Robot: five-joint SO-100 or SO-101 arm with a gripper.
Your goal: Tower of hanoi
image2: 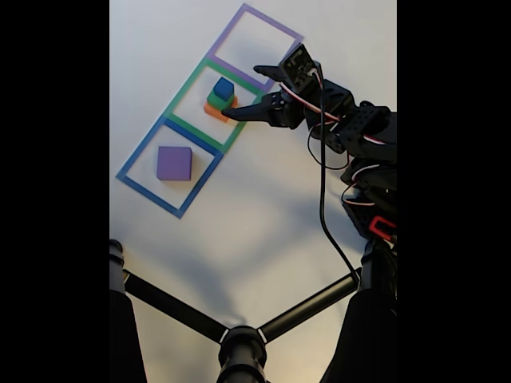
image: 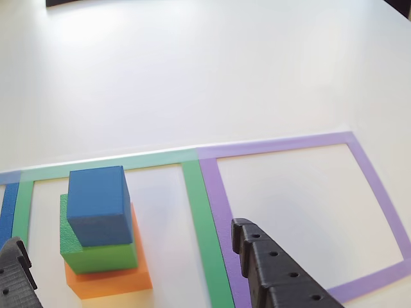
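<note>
Fixed view: a three-block stack sits in the green square (image2: 210,104), the middle of three taped outlines on the white bench (image2: 263,223).
The stack is a blue cube (image: 97,205) on a wider green block (image: 96,253) on a still wider, flat orange block (image: 112,279), each offset toward one corner. A purple block (image2: 174,163) lies flat in the blue square (image2: 168,167); the purple square (image: 302,218) adjoins the green one. The black gripper (image2: 245,92) hovers just beside the stack, its jaws spread and holding nothing, one finger (image: 276,269) over the purple tape in the other view.
</note>
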